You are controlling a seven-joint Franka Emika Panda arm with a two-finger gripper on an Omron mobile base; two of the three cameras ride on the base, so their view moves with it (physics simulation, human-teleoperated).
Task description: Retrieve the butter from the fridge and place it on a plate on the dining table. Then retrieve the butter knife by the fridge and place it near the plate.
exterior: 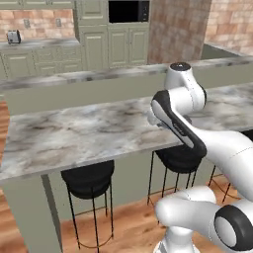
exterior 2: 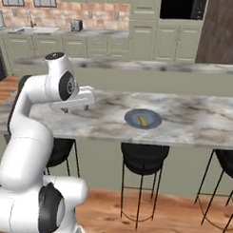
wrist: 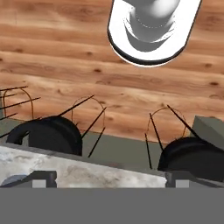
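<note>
A: Biggest first?
B: Marble worktop runs across both base views, black stools tucked under its near edge, wood floor below
A: Arm?
B: Folded up over the worktop's near edge. The hand looks back down past the edge at the stools and floor
A: Plate?
B: Blue-grey plate flat on the worktop, well to the right of the hand in the right base view
A: Butter?
B: Yellow butter lies on the plate, near its middle
A: Hand state?
B: Wide, fingers far apart, nothing between them
A: Touching anything?
B: No, clear of plate and butter
</note>
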